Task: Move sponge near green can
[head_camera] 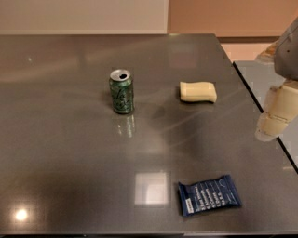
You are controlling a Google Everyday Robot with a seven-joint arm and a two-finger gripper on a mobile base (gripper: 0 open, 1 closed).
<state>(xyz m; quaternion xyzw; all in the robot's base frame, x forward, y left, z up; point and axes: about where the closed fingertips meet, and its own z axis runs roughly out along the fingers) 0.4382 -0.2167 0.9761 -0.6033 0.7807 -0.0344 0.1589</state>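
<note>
Gripper (271, 122): hung at the right edge of the view, over the table's right border, to the right of the sponge and clear of it.
Grip state: open, holding nothing.
Sponge (198, 91): lay flat on the table, right of the green can, with a gap between them.
Green can (121, 91): stood upright, left of centre.
Blue wrapper (209, 195): lay flat near the front edge, well apart from both.
Table (70, 153): dark grey, glossy.

The one camera looks down at a slant from above the near edge of the table (70, 153), facing its far edge and the wall (84, 14) beyond, the top filling most of the view. The gripper (272, 116) hangs at the right border, nearly all the tabletop lying left of its jaws.
</note>
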